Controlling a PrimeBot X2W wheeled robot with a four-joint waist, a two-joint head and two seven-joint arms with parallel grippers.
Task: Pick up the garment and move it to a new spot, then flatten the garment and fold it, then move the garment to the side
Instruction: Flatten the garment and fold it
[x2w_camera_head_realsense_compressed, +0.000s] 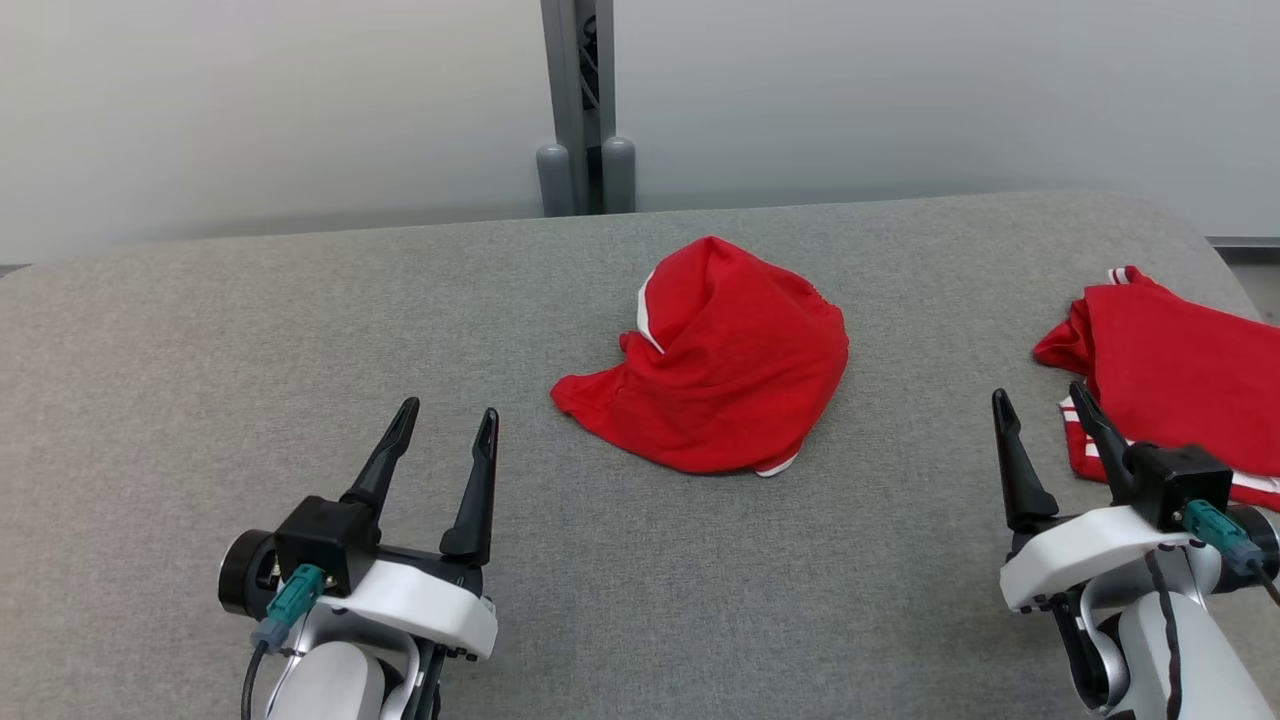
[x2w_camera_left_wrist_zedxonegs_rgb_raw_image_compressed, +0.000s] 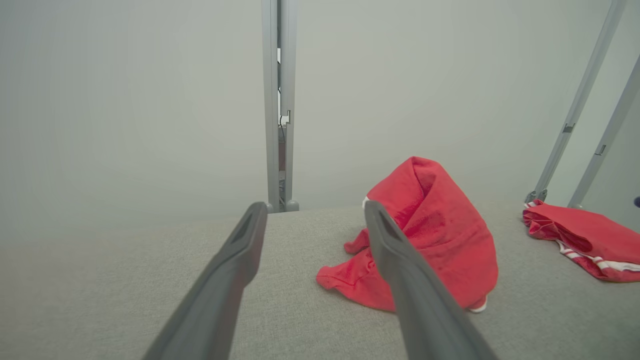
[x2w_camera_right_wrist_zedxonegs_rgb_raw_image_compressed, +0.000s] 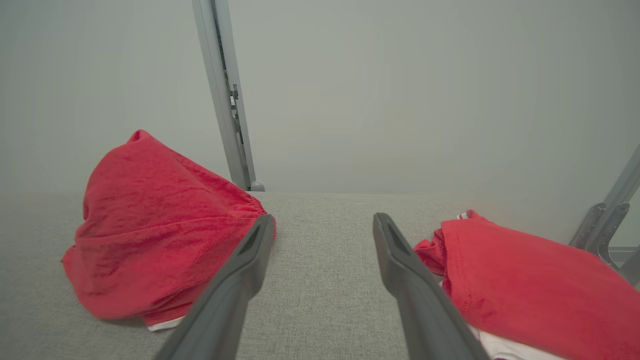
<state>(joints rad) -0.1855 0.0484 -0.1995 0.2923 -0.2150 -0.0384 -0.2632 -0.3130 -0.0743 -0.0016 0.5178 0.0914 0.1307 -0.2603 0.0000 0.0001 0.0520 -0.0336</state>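
Left gripper (x2w_camera_head_realsense_compressed: 448, 410) splayed, empty; right gripper (x2w_camera_head_realsense_compressed: 1039, 392) splayed, empty, garment (x2w_camera_head_realsense_compressed: 715, 360) untouched

Soft, even light falls from above on the grey bench (x2w_camera_head_realsense_compressed: 300, 330), and the head view is bright and sharp. The crumpled red garment (x2w_camera_head_realsense_compressed: 715, 360) throws a thin, pale shadow along its near edge. Behind the garment the wall (x2w_camera_head_realsense_compressed: 250, 100) is lit smoothly, a little darker toward its base. The wrist views are milky and lower in contrast, and the red looks paler. There the fingers (x2w_camera_left_wrist_zedxonegs_rgb_raw_image_compressed: 220, 290) of the left claw (x2w_camera_left_wrist_zedxonegs_rgb_raw_image_compressed: 315, 207) and the fingers (x2w_camera_right_wrist_zedxonegs_rgb_raw_image_compressed: 225, 300) of the right claw (x2w_camera_right_wrist_zedxonegs_rgb_raw_image_compressed: 324, 217) are out of focus, most blurred at the bottom edge. Right of the garment, the metal posts (x2w_camera_left_wrist_zedxonegs_rgb_raw_image_compressed: 580, 100) appear slanted by the wide lens.
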